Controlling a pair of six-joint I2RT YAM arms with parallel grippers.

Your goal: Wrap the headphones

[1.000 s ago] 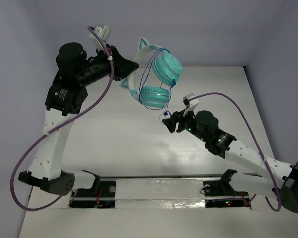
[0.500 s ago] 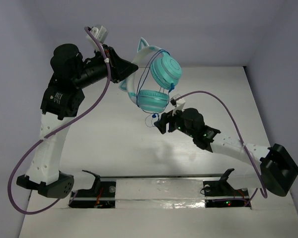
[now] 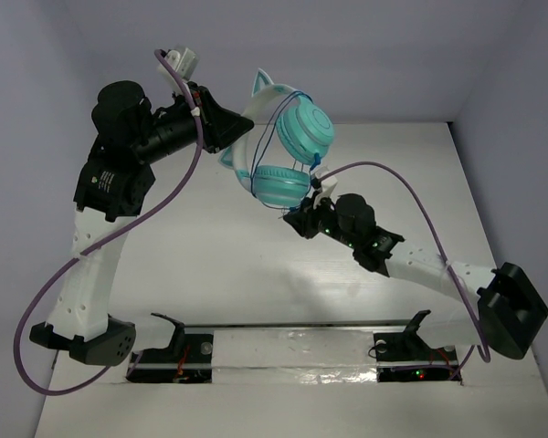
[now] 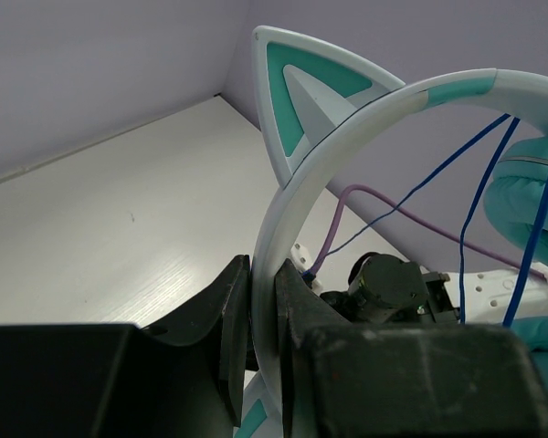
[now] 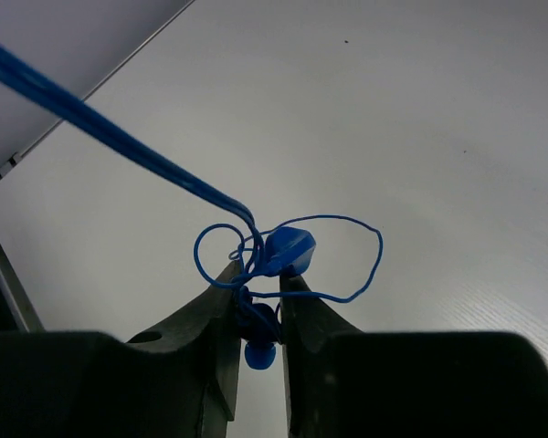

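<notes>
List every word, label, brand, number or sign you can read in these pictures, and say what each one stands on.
No text can be read in any view.
The headphones and their cord: no print shows.
The left arm: pale marks on its dark housing, too small to read.

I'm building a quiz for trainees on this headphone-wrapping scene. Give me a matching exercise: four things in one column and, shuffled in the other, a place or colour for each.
Things
1. headband
2. cord
3. earcups
4. robot cable

Place or colour
A. purple
B. clamped in the left jaws
C. teal
D. pinched in the right jaws

Pairs: 1-B, 2-D, 3-C, 4-A
</notes>
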